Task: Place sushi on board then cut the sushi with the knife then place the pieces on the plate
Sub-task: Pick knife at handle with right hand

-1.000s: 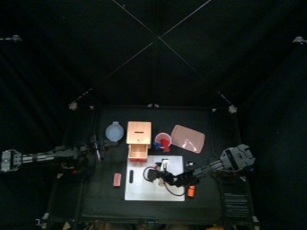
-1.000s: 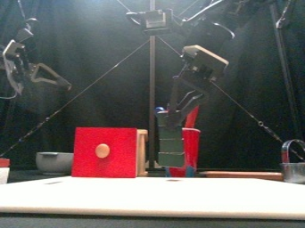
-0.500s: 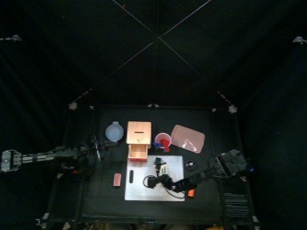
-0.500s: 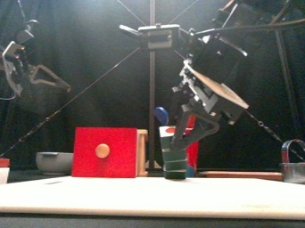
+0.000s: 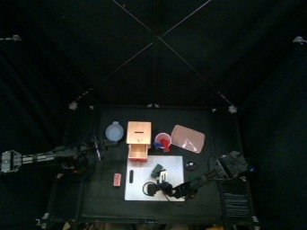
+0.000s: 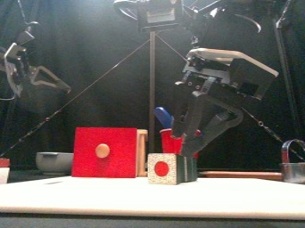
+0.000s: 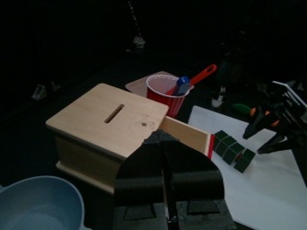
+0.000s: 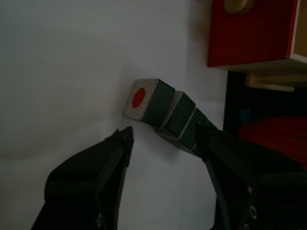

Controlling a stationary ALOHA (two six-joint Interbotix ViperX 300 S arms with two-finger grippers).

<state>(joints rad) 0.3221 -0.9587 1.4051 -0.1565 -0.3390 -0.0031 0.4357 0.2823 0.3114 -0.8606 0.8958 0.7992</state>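
Observation:
The dark green sushi roll (image 6: 167,167) lies on its side on the white cutting board (image 5: 170,165), its white end with a red dot facing the front. My right gripper (image 8: 162,135) hovers just over the sushi roll (image 8: 163,110), jaws open, nothing held. From above, the right gripper (image 5: 166,190) is over the board's front part. The red cup (image 5: 162,139) with the blue and red knives stands behind the board. The pink tray (image 5: 188,137) lies at the back right. My left gripper (image 5: 99,150) rests shut at the left, off the board.
The wooden box (image 5: 140,137) with its red drawer front (image 6: 105,152) stands left of the cup. The blue-grey bowl (image 5: 114,132) sits behind it to the left. A small red thing (image 5: 118,179) lies on the table left of the board.
The right gripper came down with the roll, tipped it from upright to lying on the board, and opened. The left arm stayed put.

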